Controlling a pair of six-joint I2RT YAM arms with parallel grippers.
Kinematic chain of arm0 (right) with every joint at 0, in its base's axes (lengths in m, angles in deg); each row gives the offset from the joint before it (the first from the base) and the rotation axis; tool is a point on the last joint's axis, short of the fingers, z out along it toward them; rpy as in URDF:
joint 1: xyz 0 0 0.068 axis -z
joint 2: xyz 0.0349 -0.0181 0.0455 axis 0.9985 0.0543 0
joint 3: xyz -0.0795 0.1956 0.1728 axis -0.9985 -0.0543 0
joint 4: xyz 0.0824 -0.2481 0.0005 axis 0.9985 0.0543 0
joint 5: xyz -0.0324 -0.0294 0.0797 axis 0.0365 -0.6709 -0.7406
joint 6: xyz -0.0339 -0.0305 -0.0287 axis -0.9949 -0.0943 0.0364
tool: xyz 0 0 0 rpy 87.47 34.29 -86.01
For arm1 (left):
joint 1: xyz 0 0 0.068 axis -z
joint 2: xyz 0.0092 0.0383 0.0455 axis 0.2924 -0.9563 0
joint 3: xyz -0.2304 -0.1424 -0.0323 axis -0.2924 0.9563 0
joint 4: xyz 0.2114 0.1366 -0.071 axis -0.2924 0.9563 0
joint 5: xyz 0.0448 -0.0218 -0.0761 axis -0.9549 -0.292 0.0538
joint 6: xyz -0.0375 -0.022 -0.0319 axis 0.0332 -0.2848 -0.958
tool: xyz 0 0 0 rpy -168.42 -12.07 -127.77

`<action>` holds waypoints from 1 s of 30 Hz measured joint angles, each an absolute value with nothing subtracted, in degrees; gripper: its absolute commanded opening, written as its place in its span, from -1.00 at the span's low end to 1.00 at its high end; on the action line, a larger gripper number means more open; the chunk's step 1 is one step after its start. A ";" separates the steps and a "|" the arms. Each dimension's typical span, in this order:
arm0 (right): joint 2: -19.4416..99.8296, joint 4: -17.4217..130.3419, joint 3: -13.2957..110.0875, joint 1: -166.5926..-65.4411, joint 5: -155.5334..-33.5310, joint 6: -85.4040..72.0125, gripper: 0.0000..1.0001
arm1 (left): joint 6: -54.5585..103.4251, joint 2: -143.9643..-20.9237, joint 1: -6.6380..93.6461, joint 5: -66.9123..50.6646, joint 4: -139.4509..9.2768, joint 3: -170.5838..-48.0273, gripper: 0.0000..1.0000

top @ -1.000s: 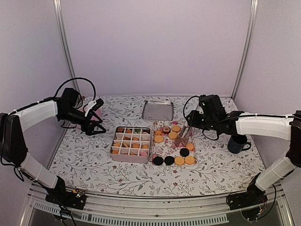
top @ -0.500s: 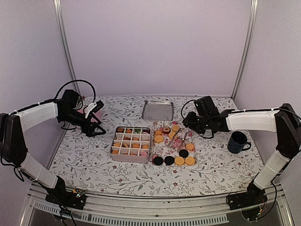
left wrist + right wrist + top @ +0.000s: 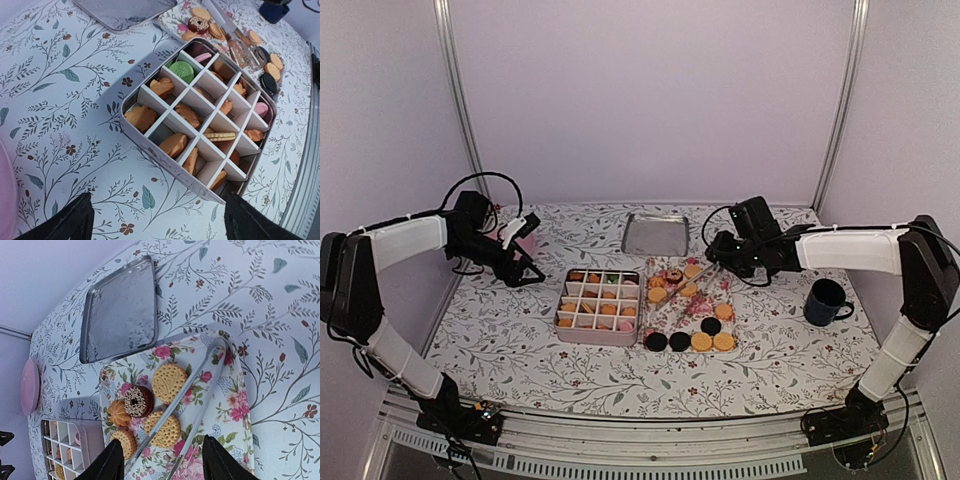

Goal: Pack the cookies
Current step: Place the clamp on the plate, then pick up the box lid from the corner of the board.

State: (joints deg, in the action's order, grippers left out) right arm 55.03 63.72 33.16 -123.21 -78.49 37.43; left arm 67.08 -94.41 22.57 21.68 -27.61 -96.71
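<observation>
Cookies (image 3: 701,341): loose on the floral tray (image 3: 685,316) mid-table, black and orange in its near row; more filled the box's cells.
Box (image 3: 170,162): just left of the tray.
Mug (image 3: 823,302): near the right edge.
Left gripper (image 3: 528,272): fingers spread, empty, left of the box.
Right gripper (image 3: 162,442): fingers spread over the tray's far end, straddling the tongs (image 3: 698,287); contact unclear.
Pan (image 3: 655,233): by the far edge.
</observation>
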 measured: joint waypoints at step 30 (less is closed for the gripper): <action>103.31 83.28 91.61 -116.60 -81.70 7.81 -0.47 | 66.25 -94.37 20.97 21.94 -27.35 -96.82 0.80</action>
